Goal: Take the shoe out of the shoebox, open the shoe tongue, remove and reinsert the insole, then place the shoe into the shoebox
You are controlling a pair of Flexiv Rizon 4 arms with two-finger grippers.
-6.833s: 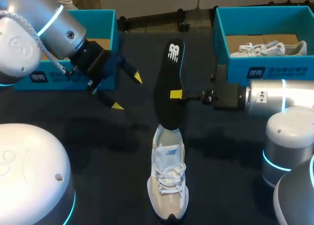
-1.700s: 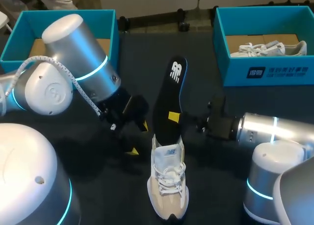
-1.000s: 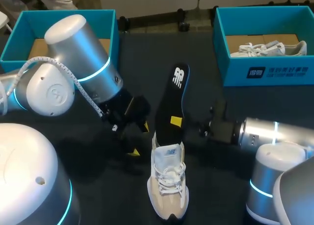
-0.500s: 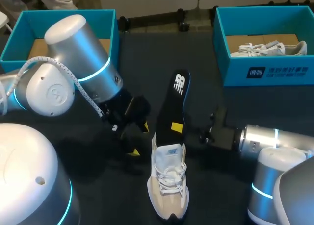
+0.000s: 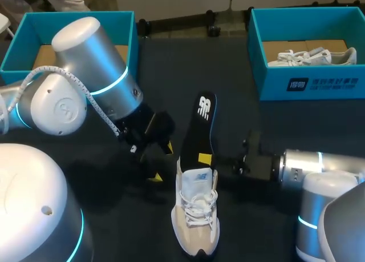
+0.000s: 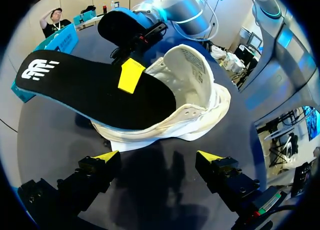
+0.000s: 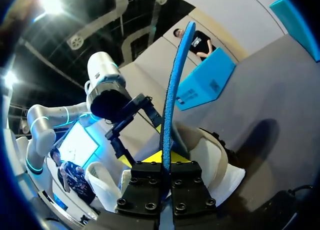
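Silver cylindrical links, glowing cyan joint rings and white domed caps make up the left arm [image 5: 91,68] at nine o'clock and the right arm [image 5: 311,162] at four. A white braided cable [image 5: 85,95] trails along the left arm. The black, yellow-tipped left claw [image 6: 159,157] and right claw [image 7: 165,166] differ little; the right's blocks show round screws

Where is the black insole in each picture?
Head view: insole mid-table, sticking out of the shoe.
Left wrist view: insole ahead of the open left tool, poking from the shoe.
Right wrist view: insole edge-on, clamped in the right tool.
Landmark: the shoe.

Dim table, ceiling glare, bent edges
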